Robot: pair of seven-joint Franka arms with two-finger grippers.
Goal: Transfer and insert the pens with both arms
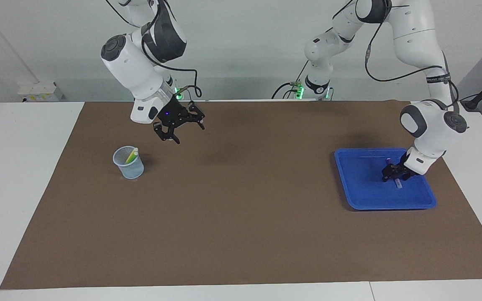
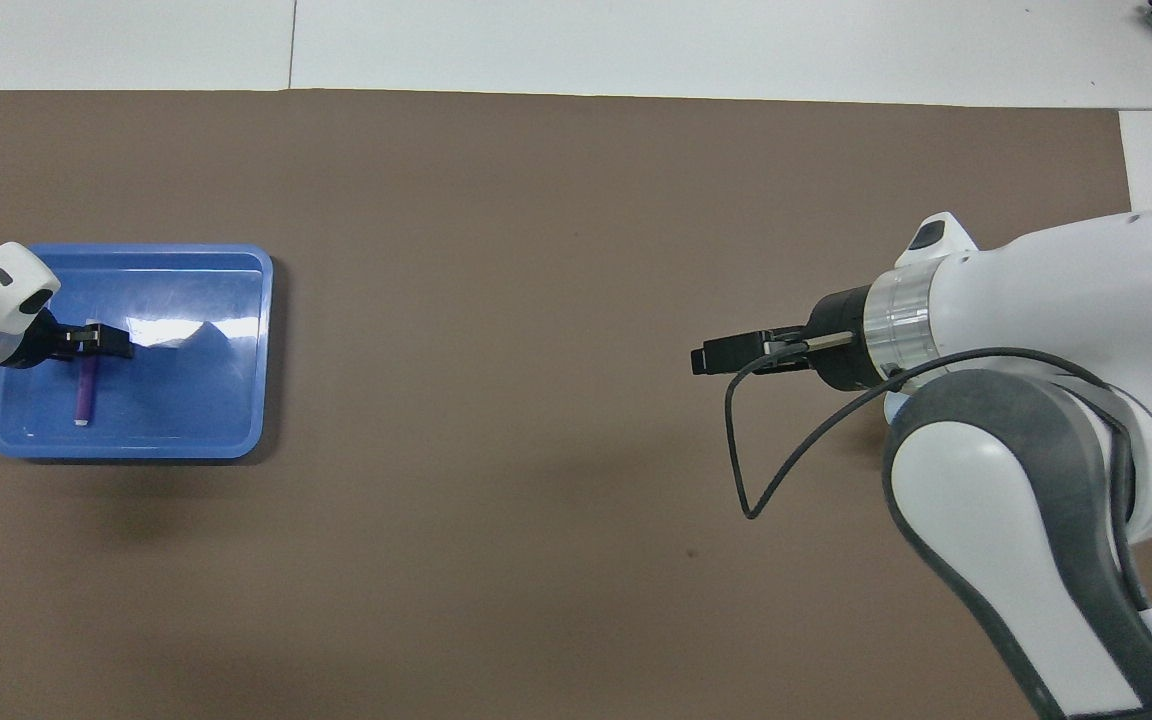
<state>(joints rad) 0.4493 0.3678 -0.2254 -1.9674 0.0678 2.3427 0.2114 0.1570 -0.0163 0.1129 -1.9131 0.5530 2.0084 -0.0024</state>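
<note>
The worktop [image 1: 241, 234] carries a brown mat, and on it two receptacles: a blue tray [image 1: 366, 200] near the edge at the left arm's end, and a light blue cup [image 1: 129, 164] near the edge at the right arm's end. By my reading the job is about two thirds done. The cup already holds the yellow pen [image 1: 132, 154] and the green pen [image 1: 129, 159], both leaning with their pale ends up. The purple pen [image 2: 86, 385] is the one left, lying flat in the tray, so a pickup, a transfer and an insertion remain.

The right hand [image 1: 178, 129] is in the air over bare mat beside the cup, toward the middle of the worktop. Its fingers are spread and it carries nothing.

The left hand [image 1: 393, 174] is down inside the tray, right at the purple pen. Its fingers sit either side of the pen's upper part, but I cannot tell whether they have clamped on it; the pen lies on the tray floor, not lifted.
</note>
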